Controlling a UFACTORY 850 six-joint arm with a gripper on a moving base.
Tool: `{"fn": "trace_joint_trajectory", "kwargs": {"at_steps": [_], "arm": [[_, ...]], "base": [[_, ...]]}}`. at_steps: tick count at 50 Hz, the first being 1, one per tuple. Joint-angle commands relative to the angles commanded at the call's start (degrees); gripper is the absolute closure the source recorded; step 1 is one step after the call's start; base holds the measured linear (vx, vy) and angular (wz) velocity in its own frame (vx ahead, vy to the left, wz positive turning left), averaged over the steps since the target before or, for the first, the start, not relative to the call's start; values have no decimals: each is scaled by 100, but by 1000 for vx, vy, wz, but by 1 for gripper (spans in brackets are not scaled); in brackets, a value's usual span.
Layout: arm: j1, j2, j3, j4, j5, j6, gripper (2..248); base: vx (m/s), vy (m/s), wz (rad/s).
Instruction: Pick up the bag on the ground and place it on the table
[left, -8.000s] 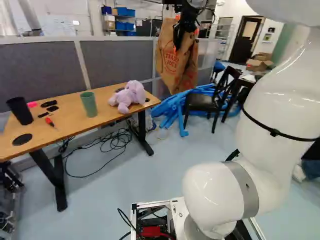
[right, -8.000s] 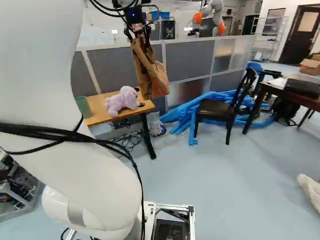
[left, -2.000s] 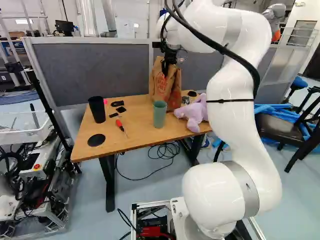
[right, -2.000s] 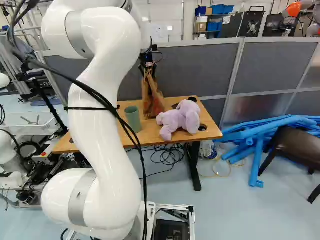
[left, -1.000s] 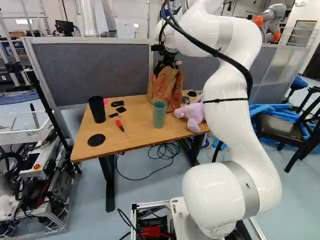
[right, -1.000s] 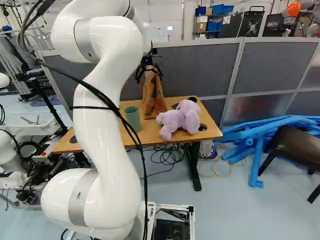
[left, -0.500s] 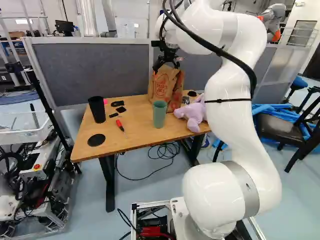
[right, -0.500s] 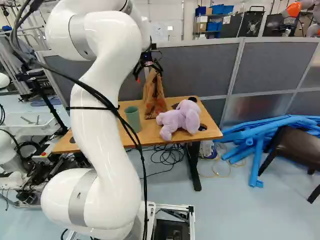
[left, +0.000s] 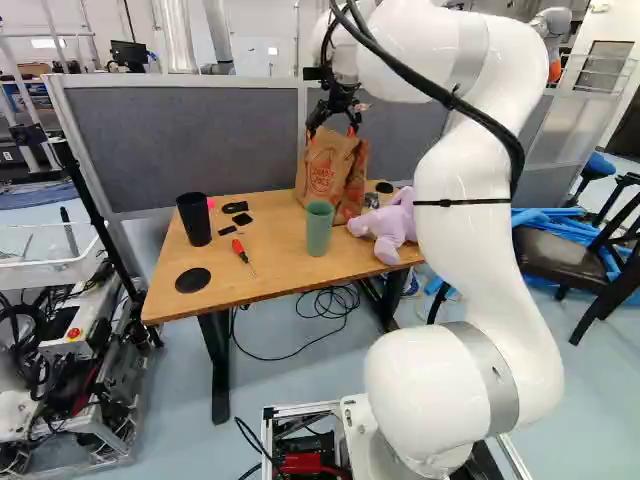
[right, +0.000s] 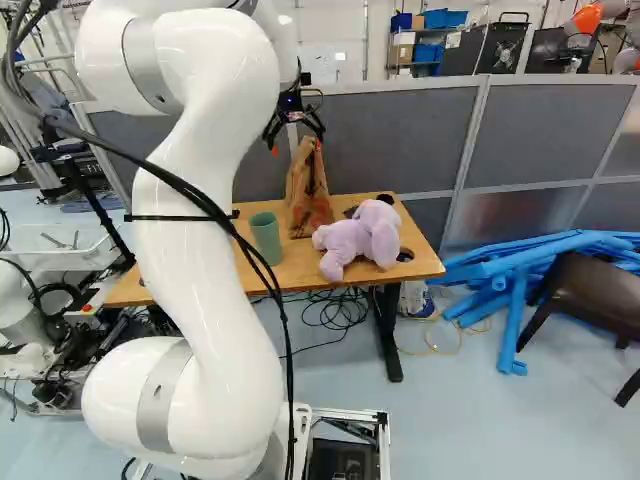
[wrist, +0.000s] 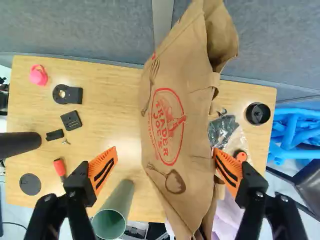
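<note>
Left base view: the carry looks all but finished. The paper bag (left: 325, 170) stands upright on the table (left: 270, 275), near its far edge, at twelve o'clock from the green cup (left: 319, 228). The white arm (left: 490, 250) rises from its foot, leans over at the top and reaches toward eleven o'clock; the gripper (left: 332, 131) points down at the top of the bag, its fingers spread.

Right base view: the bag sits at about two o'clock from the cup, with the purple plush toy (right: 360, 240) at four o'clock from the bag. The gripper hangs nose-down over the bag, which seems to carry its own weight.

Wrist view: the claw is wide apart and clamped on nothing. The bag runs out toward twelve o'clock from between the orange pads (wrist: 103, 167); one pad overlaps its edge, and whether they touch I cannot tell. What remains, I judge, is lifting the gripper clear without snagging the paper and tipping the bag.
</note>
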Motion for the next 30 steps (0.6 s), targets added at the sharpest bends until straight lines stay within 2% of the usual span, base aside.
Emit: {"fn": "trace_joint_trajectory", "kwargs": {"at_steps": [30], "arm": [[0, 280, -110, 0, 0, 0, 3]], "base": [[0, 0, 0]]}}
